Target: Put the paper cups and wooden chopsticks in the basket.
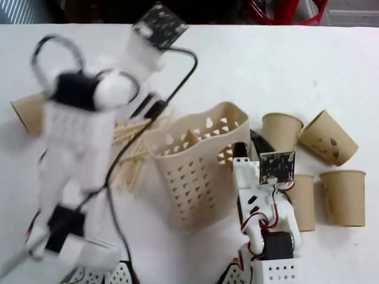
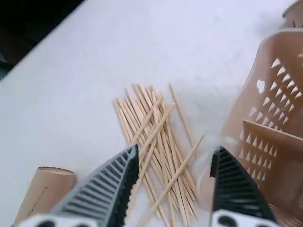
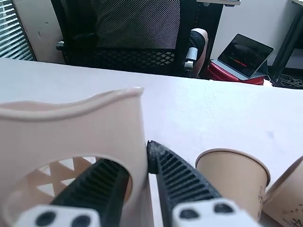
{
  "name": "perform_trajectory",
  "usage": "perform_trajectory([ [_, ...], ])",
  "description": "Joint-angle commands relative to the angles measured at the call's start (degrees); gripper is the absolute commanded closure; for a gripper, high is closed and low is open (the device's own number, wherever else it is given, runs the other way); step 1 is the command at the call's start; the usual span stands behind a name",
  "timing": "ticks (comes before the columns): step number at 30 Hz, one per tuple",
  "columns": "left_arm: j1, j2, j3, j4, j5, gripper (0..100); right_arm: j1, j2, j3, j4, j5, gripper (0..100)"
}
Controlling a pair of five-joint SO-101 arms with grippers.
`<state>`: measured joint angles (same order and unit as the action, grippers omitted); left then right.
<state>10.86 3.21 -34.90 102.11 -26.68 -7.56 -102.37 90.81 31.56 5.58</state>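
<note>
Left hand (image 2: 176,152) hangs spread apart over the chopsticks (image 2: 151,125), a loose pile on the tabletop (image 2: 71,71) beside the basket (image 2: 270,118). Right hand (image 3: 137,158) is clamped on the basket wall. Recommended: descend across the pile's middle, close squarely, lift level. Cups (image 1: 342,198) lie outside.

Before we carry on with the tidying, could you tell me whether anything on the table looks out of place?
Yes. The wooden chopsticks lie in a loose crisscrossed heap on the table beside the basket, not in it. One paper cup lies on its side left of them, and a second cup lies tipped right of the basket.
</note>
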Motion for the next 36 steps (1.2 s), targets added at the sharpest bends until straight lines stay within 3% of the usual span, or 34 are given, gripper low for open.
perform_trajectory([
  [1, 2.0, 4.4, 0.4, 0.4, -3.3, 74, 0.4, -0.9, 0.2, 0.0, -0.2, 98.2],
  [11, 3.8, 4.9, 17.9, -3.3, -12.4, 75, 0.4, -0.9, 2.0, -3.9, 0.0, 98.2],
  [20, 7.7, 4.8, 28.3, -14.7, -13.2, 97, 0.4, -0.9, 2.0, -3.6, -0.2, 98.1],
  [23, 8.6, 4.7, 28.4, -14.7, -12.9, 98, 0.4, -0.9, 2.0, -3.6, 0.0, 98.1],
  [26, 8.2, 4.4, 27.9, -14.8, -8.2, 98, 0.4, -0.9, 2.0, -3.6, 0.2, 97.0],
  [32, 7.2, 4.4, 22.5, -14.4, 3.3, 98, 0.5, -0.9, 2.0, 1.0, 0.1, 74.7],
  [36, 7.4, 4.9, 19.7, -14.4, 9.8, 98, 1.0, -0.9, 0.6, 6.5, 0.2, 70.1],
])
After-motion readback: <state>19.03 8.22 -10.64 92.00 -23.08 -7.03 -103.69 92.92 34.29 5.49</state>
